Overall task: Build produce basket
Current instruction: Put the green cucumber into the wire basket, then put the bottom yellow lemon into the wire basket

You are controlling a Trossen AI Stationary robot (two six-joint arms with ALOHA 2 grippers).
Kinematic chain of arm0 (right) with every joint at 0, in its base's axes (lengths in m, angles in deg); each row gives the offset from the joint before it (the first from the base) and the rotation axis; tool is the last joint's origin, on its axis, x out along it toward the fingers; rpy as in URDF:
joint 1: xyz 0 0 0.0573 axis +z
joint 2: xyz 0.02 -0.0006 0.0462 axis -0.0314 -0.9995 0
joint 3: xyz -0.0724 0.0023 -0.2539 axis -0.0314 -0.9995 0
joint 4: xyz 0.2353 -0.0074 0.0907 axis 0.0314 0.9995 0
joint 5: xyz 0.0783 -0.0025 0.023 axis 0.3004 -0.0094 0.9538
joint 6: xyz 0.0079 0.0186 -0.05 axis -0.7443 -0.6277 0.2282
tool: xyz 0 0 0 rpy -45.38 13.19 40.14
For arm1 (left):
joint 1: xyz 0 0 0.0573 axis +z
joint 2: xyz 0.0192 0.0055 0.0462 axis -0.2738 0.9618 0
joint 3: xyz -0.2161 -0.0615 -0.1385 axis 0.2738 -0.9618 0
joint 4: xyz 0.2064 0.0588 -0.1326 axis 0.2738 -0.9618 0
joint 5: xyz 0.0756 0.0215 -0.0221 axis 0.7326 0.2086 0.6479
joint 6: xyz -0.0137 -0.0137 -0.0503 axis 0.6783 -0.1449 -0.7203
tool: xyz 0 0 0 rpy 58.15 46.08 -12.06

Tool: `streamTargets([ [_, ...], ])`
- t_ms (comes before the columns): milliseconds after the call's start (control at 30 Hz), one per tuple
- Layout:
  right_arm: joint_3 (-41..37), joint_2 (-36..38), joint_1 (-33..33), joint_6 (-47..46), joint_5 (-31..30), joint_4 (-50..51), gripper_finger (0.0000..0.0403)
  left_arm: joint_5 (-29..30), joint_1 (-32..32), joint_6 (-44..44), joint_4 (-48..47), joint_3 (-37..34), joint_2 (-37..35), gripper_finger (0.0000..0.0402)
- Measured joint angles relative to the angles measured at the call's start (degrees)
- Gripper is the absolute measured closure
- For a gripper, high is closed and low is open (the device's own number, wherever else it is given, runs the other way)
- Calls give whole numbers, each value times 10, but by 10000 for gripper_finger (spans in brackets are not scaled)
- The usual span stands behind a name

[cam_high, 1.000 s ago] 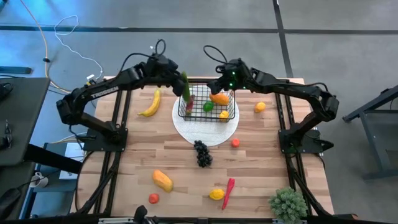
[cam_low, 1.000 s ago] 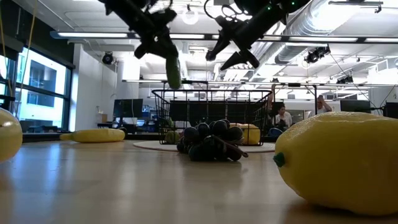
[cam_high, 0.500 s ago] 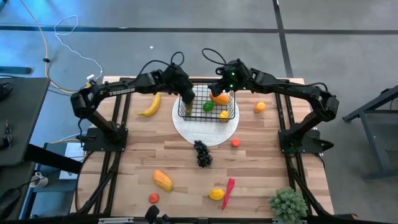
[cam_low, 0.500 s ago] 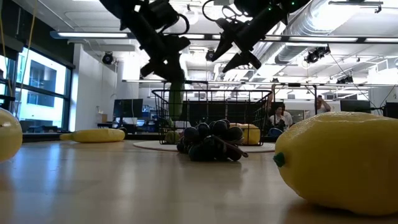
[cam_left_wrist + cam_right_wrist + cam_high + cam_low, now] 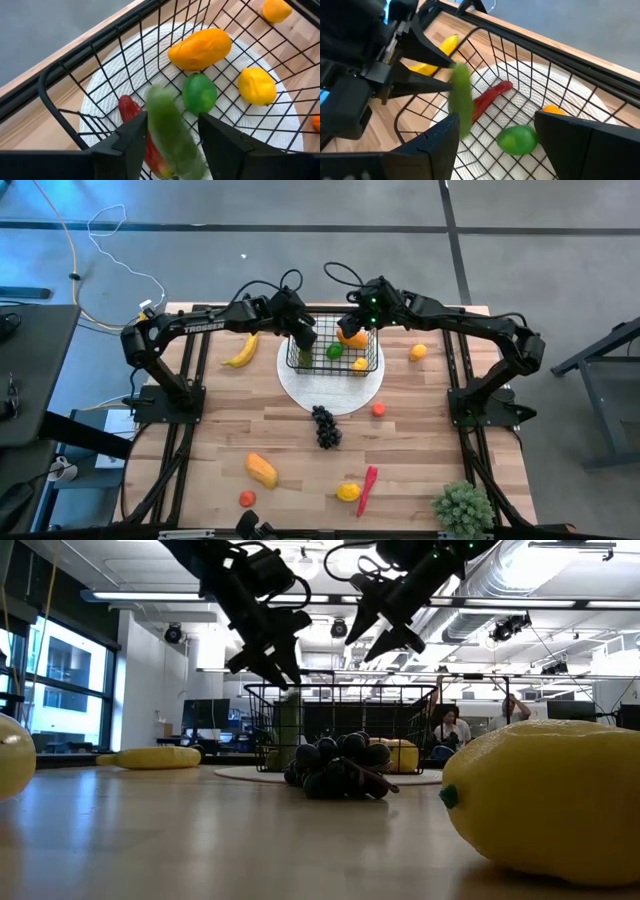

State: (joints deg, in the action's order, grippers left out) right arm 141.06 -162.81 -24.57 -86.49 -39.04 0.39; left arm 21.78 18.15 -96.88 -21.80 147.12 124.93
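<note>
Left gripper (image 5: 167,145), fingers spread, poised over the basket (image 5: 333,352); cucumber (image 5: 167,127) between them, apparently loose. Lifting straight up should clear the rim. Right gripper (image 5: 495,135) hovers opposite, fingers wide, empty.

Bright even overhead lighting; motion-blurred cucumber (image 5: 170,127), out-of-focus foreground lemon (image 5: 545,802).

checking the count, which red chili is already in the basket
The red chili lying on the basket floor beside the green cucumber; the other chili lies on the bare table near the front edge.
</note>
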Motion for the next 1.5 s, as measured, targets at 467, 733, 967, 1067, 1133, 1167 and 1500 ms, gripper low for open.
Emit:
streamTargets([
  [467,0,20,-2,-6,-6,60,166,10,9,14,8,0,-24,210],
  [733,0,68,-7,-50,-52,135,166,4,31,60,5,0,-90,213],
  [967,0,105,-6,-98,-93,201,166,4,49,99,-2,0,-145,213],
  [1067,0,114,-4,-125,-89,236,166,4,51,118,-17,0,-165,213],
  [1133,0,114,3,-141,-73,258,166,4,51,135,-31,0,-176,213],
  [1167,0,114,8,-148,-61,269,166,4,50,142,-37,0,-182,212],
  [1500,0,114,135,-238,-15,291,166,-10,50,170,-55,0,-203,215],
])
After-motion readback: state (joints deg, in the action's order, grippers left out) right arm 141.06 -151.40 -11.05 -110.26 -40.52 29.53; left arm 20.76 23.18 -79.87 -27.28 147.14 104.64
